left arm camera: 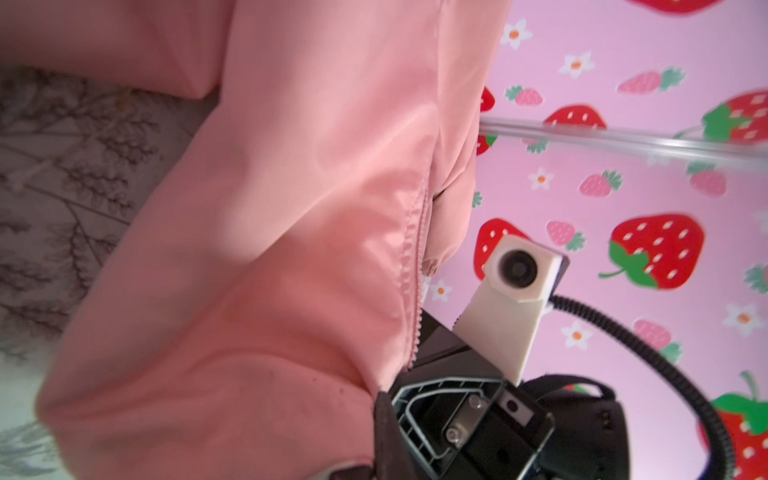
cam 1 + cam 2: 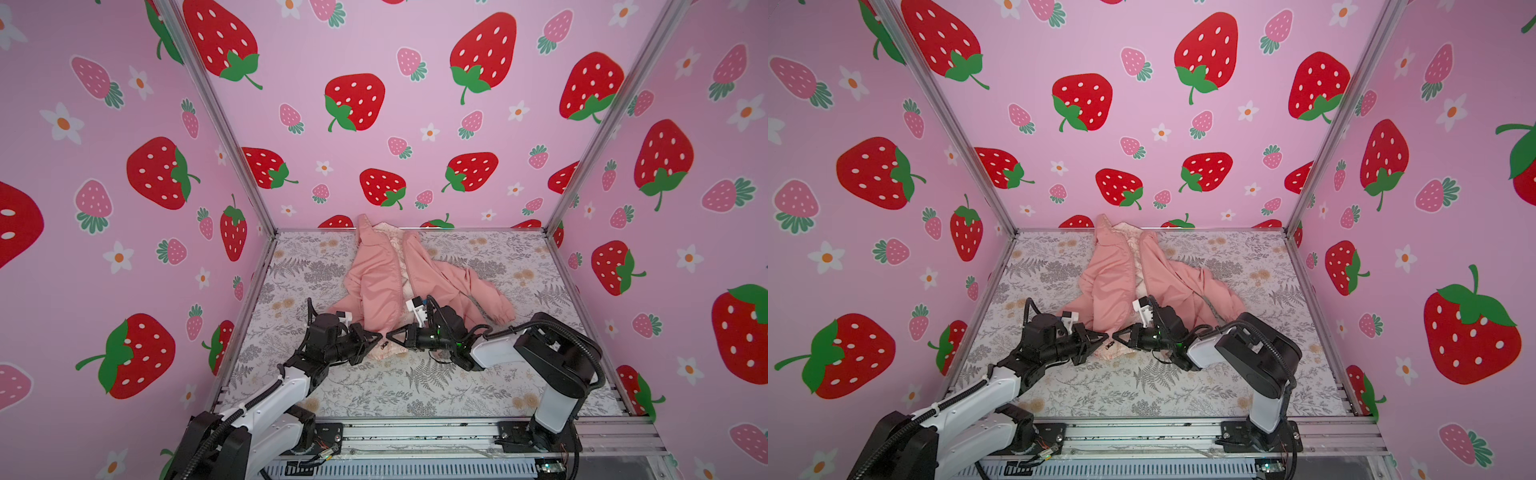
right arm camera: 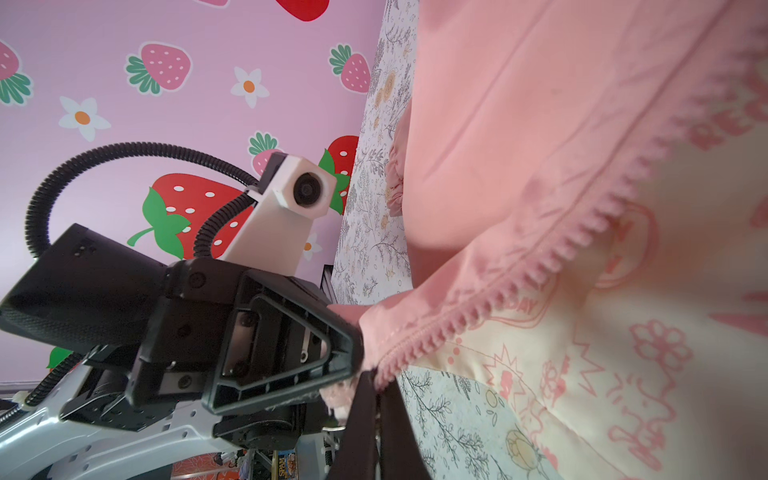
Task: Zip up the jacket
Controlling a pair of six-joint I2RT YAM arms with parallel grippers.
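Observation:
The salmon-pink jacket (image 2: 376,286) (image 2: 1108,286) lies open on the table, hood toward the back wall, with a strip of cream lining (image 2: 401,270) between its front panels. Both grippers meet tip to tip at its near hem. My left gripper (image 2: 376,336) (image 2: 1105,336) (image 1: 374,457) is shut on the hem of the left front panel (image 1: 291,208), beside the zipper teeth (image 1: 415,270). My right gripper (image 2: 390,335) (image 2: 1116,335) (image 3: 378,415) is shut on the bottom end of the same panel's zipper edge (image 3: 561,257), with printed cream lining (image 3: 665,332) beside it. The zipper slider shows at the gripper tips.
A floral table cover (image 2: 415,386) runs under everything. One jacket sleeve (image 2: 494,307) spreads toward the right arm's elbow; a cuff (image 2: 338,309) lies by the left wrist. Strawberry-print walls close three sides, and an aluminium rail (image 2: 415,432) bounds the front.

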